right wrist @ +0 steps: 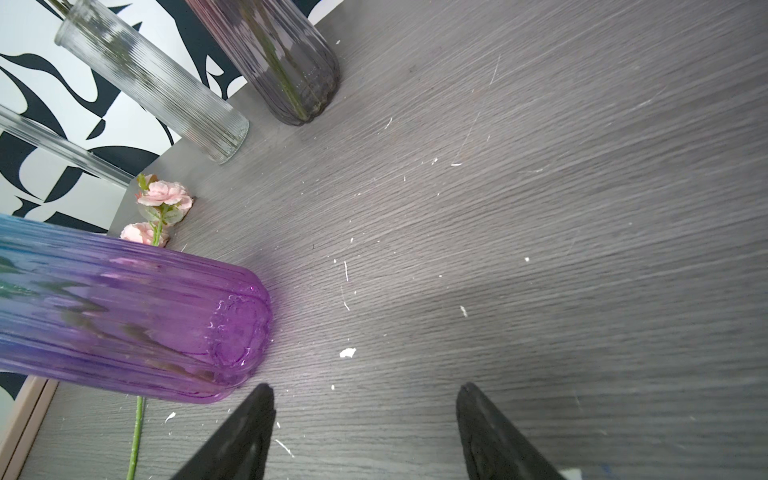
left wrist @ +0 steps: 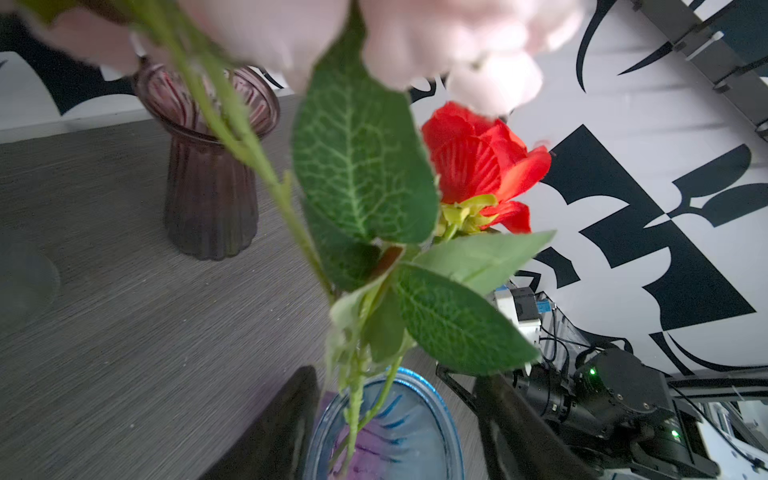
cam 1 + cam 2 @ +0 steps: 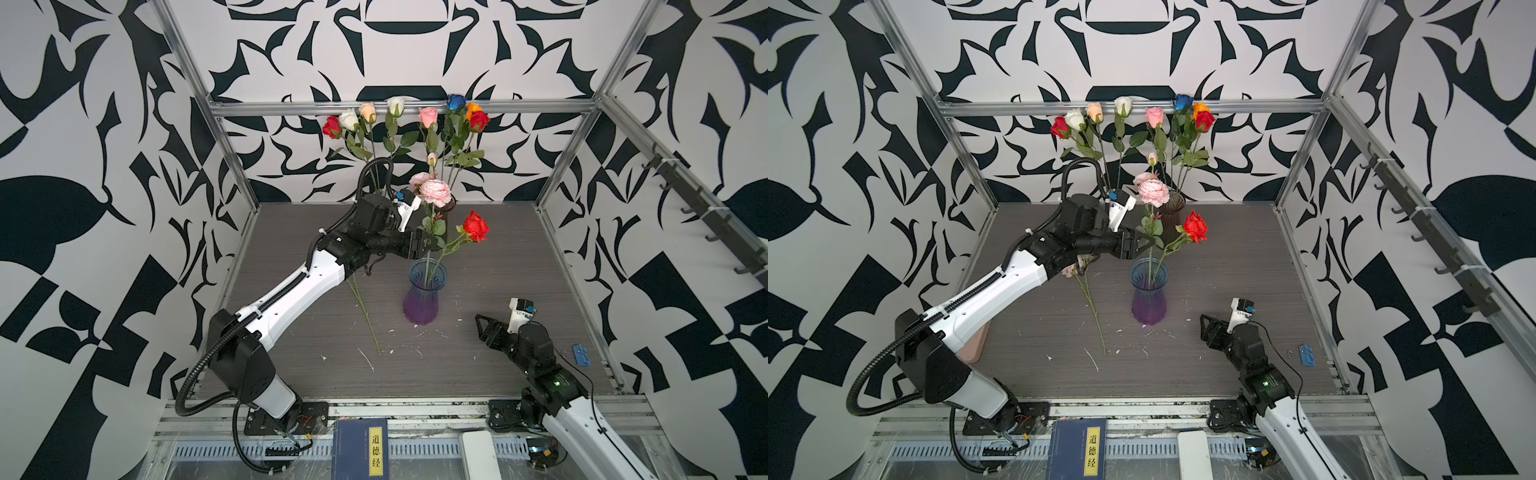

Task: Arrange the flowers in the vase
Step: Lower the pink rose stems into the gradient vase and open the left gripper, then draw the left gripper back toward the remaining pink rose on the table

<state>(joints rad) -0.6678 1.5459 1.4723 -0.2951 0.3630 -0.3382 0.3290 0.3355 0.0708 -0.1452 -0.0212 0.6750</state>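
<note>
In both top views the left gripper [image 3: 432,243] hangs at the pink flower [image 3: 1152,193] stem, just above the blue-purple vase [image 3: 420,305]. The red rose [image 3: 476,226] stands in it, and another flower [image 3: 365,311] lies on the table [image 3: 519,270]. Left wrist view: the fingers [image 2: 291,419] are spread, with the stem loose between them, running into the vase. Right wrist view: the right gripper [image 1: 365,399] gapes empty beside the vase.

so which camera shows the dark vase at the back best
Left wrist: the dark vase shows rim to base, only a stem crossing it. Both top views catch it small, partly behind pink blooms. Right wrist shows only its lower part.
</note>
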